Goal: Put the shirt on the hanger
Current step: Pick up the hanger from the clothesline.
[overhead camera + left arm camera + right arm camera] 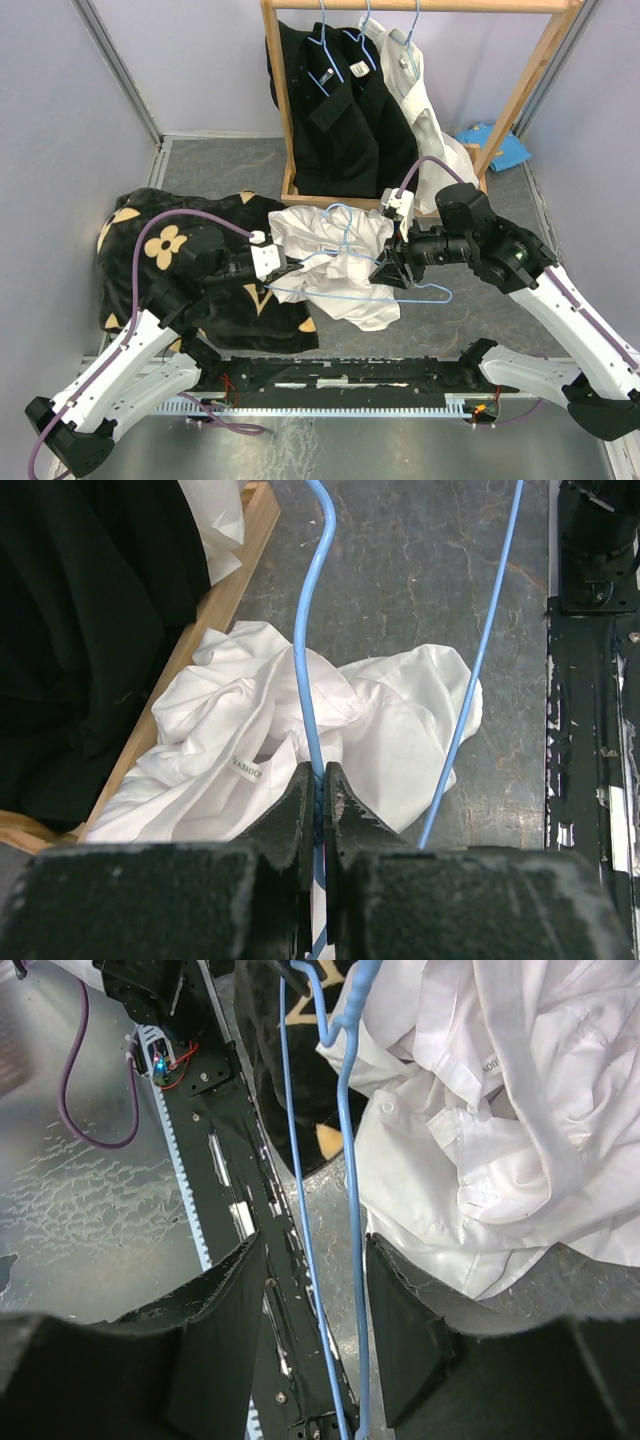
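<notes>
Centre of the overhead frame: the white shirt (345,280) is lying crumpled on the grey table (450,340), with the blue wire hanger (305,660) held above it. My left gripper (320,785) is pinching the hanger's wire tight. My right gripper (315,1250) is standing half open, two wires passing between its jaws, gripping nothing. I judge the left should be steadying the hanger while the right closes on its wire. Upper frame, a wooden rack (520,90) of black shirts (330,100) is crowding the shirt; at left, a flowered black cloth (150,260) is lying under my left arm.

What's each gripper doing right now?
Left gripper: closed on the hanger wire.
Right gripper: open around the hanger wires, not clamped.
</notes>
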`<state>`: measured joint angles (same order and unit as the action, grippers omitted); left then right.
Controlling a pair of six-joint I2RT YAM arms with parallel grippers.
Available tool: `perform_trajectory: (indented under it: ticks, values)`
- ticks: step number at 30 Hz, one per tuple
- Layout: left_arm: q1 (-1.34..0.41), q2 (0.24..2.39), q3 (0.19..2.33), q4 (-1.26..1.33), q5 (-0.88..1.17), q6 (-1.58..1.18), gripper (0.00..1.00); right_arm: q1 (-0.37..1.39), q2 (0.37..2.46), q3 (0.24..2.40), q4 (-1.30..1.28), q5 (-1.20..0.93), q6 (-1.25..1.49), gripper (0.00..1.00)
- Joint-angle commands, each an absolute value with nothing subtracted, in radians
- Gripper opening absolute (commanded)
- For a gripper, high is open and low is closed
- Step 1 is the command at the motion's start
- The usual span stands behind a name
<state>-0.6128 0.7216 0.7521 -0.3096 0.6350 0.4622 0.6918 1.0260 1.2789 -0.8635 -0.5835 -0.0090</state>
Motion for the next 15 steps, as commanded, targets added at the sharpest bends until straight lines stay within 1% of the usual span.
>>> perform_trajectory:
  ticks: [1,4,10,15]
  values:
    - [-0.614,0.692,0.802,-0.307,0.666,0.521,0.03,0.696,0.996,1.296,-0.876,-0.564,-0.035,0.52]
    - [-0.614,0.682,0.799,-0.312,0.685,0.532,0.03,0.696,0.995,1.291,-0.892,-0.558,-0.037,0.49]
    - [-0.614,0.695,0.814,-0.337,0.727,0.549,0.03,0.696,0.977,1.276,-0.898,-0.560,-0.028,0.30]
    - [-0.614,0.698,0.812,-0.334,0.720,0.535,0.03,0.696,0.953,1.262,-0.894,-0.557,-0.023,0.06]
